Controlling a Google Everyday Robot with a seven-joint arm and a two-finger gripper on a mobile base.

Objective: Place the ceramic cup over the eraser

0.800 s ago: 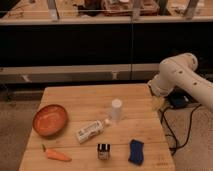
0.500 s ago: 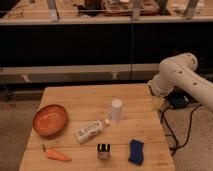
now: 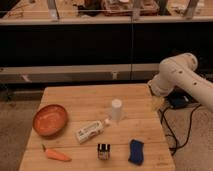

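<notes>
1. Standing upright near the middle of the pale wooden table (image 3: 75, 97), the small whitish ceramic cup (image 3: 116, 110) is unheld
2. A white labelled tube (image 3: 90, 132) lies just beside it; the blue rectangular eraser (image 3: 135, 151) lies apart, front right
3. The gripper (image 3: 156, 102) hangs at the table's right edge, away from the cup; whether it is parted or closed cannot be told
</notes>
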